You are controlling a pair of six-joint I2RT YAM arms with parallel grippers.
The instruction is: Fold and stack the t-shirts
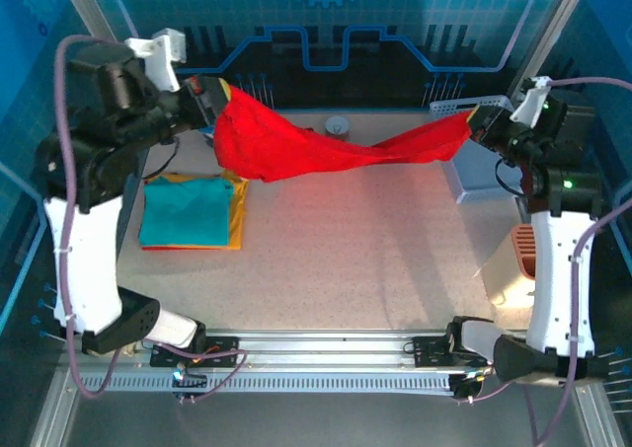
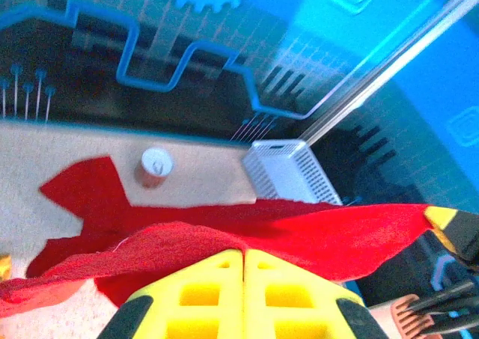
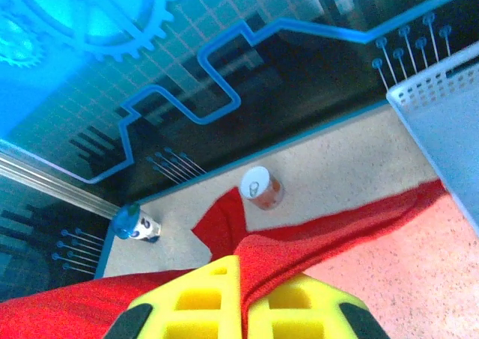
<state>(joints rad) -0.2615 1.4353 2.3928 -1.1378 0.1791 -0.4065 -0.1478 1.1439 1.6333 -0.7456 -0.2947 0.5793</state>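
Holding a large bright red cloth t-shirt (image 1: 316,151) stretched along the far edge of the tabletop (image 1: 355,260), left gripper (image 1: 209,100) and right gripper (image 1: 476,121) jaws clamped on its ends; open room toward near edge.

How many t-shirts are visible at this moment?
3. The red t-shirt hangs stretched between the left and right jaws; the teal t-shirt lies folded on the yellow-orange t-shirt at the table's left side. More could be hidden in that stack.

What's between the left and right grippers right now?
The red shirt spans the gap in the top view, pinched by the left gripper and right gripper, sagging toward the table.
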